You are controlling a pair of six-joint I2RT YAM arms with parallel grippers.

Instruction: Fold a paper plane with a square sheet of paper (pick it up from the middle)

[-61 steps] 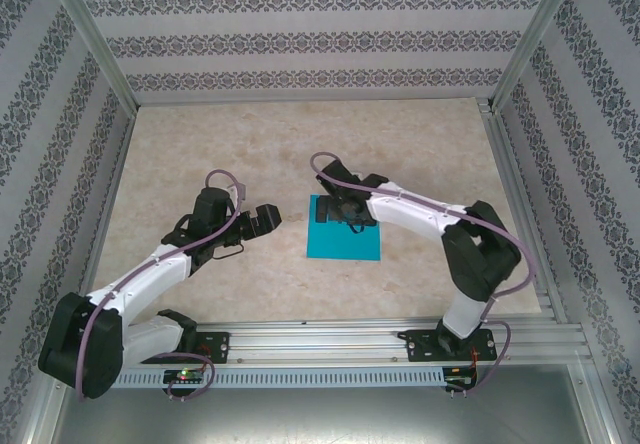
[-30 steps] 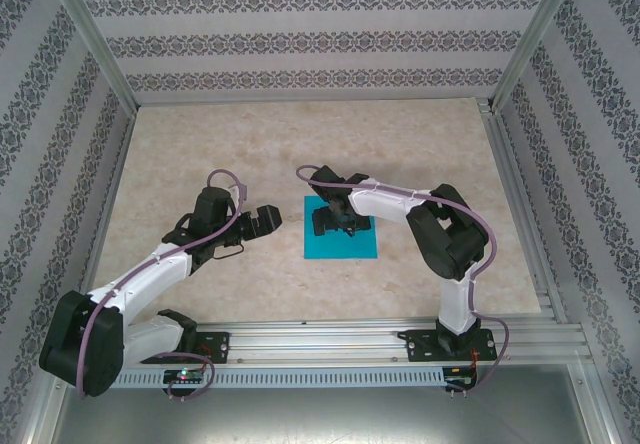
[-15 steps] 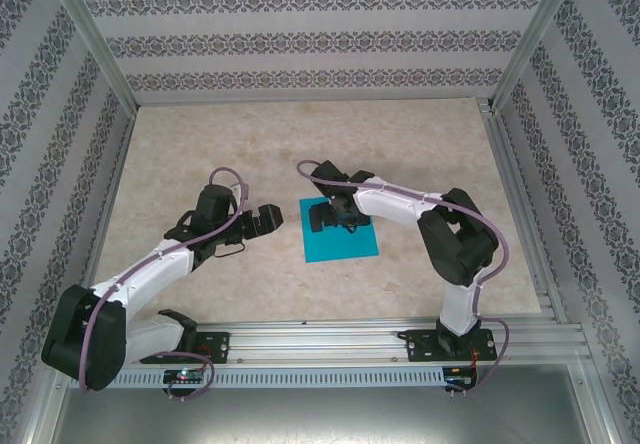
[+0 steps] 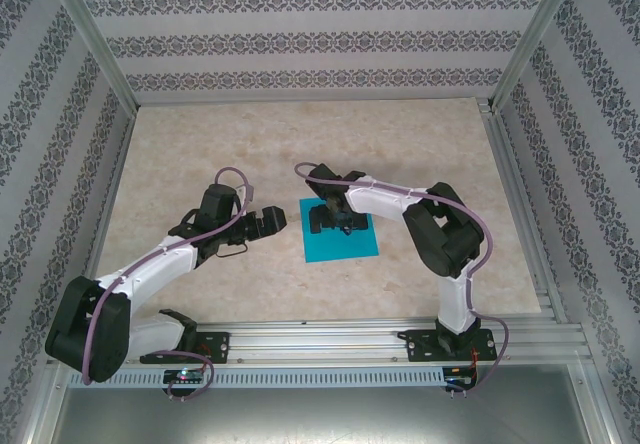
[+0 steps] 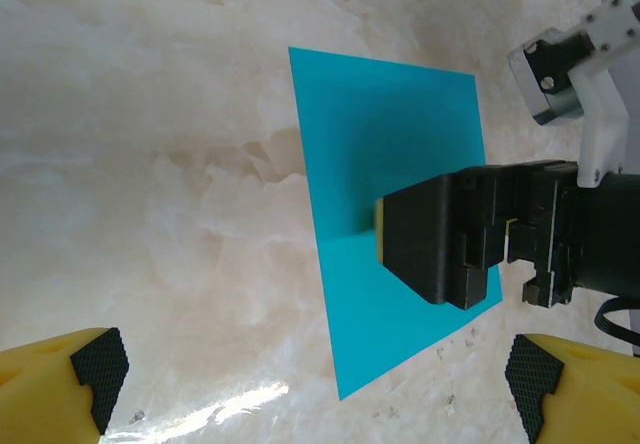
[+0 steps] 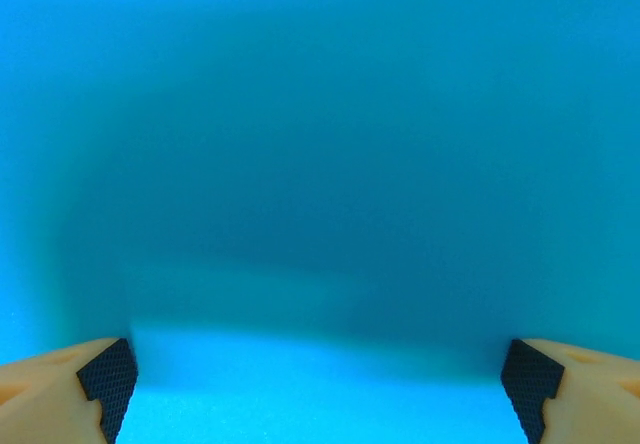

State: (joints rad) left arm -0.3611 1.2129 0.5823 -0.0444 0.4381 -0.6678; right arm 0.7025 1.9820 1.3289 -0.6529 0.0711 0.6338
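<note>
Paper [image 6: 320,114]: teal, plain, smooth, lying close under the camera.
Shadow [image 6: 300,194]: dark, soft-edged patch across the sheet's middle; a brighter strip runs below it.
Right gripper [image 6: 320,384]: jaws spread wide.
Fingertips [image 6: 50,389]: yellow, at the lower left and lower right corners.
Pads [image 6: 108,376]: black, textured, facing inward.
Contact with paper: cannot tell.

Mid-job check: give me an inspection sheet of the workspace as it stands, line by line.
Surface: beige marble-look tabletop.
Job's things: teal square sheet of paper lies flat and unfolded, mid-table.
Clutter: nothing seen.
Hands: left hand open, beside the sheet's left edge and apart from it; right hand open, pointing down low over the sheet, contact cannot be told.
Cables: purple cable looped along each arm.
Surroundings: patterned walls; aluminium rail at the near edge.
</note>
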